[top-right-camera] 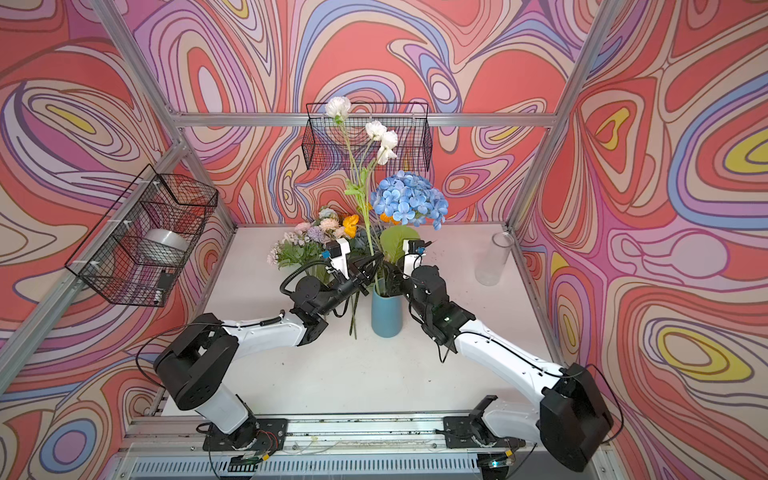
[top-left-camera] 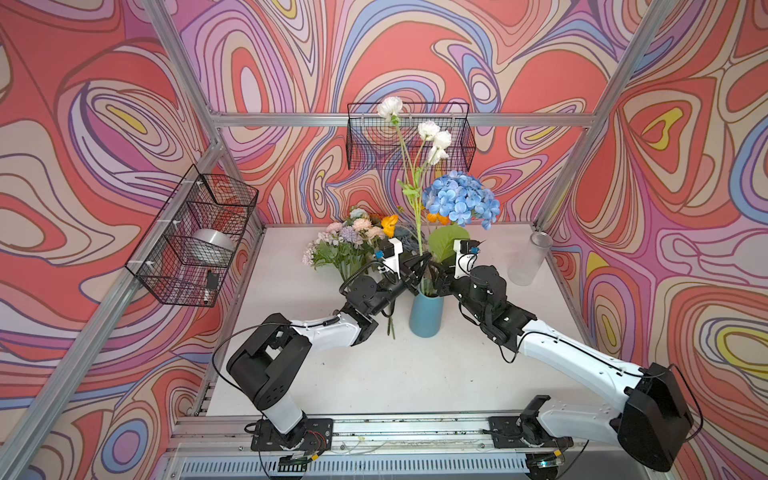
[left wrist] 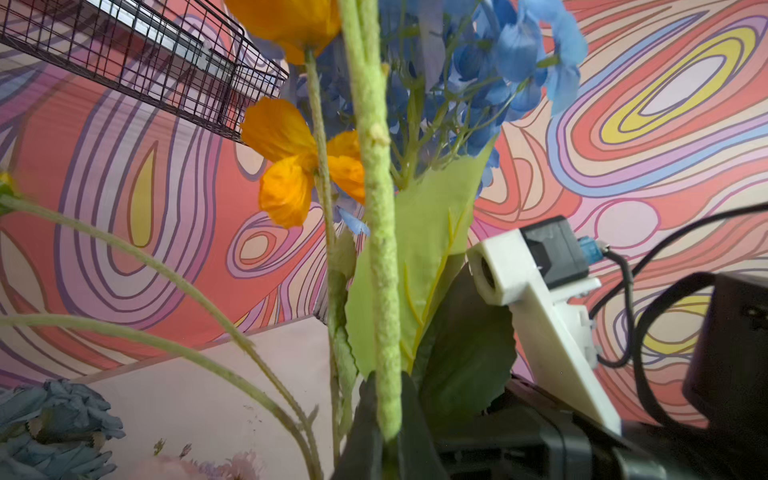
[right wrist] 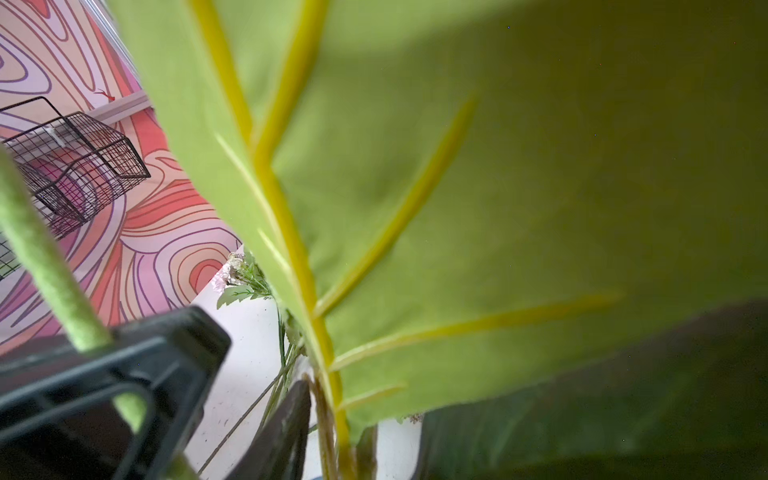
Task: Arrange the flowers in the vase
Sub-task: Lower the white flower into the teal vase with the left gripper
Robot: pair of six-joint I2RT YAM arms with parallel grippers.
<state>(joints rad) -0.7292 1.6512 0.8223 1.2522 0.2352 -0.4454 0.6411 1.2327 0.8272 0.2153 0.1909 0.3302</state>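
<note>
Left gripper point(left wrist: 388, 411) clenched on the fuzzy white-flower stem point(left wrist: 380, 249), blue vase point(top-left-camera: 424, 316) just below it: ease straight down, then loosen slowly. Right gripper point(top-left-camera: 439, 274) under the hydrangea leaf point(top-left-camera: 446, 243); grip cannot be told.

Swirl-patterned walls point(top-left-camera: 415, 50) enclose a white tabletop point(top-left-camera: 395, 374). Aluminium frame rails point(top-left-camera: 291, 119) carry a rear wire basket point(top-left-camera: 365, 141) and a left wire basket point(top-left-camera: 191, 237).

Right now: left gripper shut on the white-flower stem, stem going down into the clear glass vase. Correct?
One thing is off: the vase. The left gripper is shut on the white-flower stem, but both top views show the stem going down into the blue vase. The clear glass vase stands apart, to the right.
</note>
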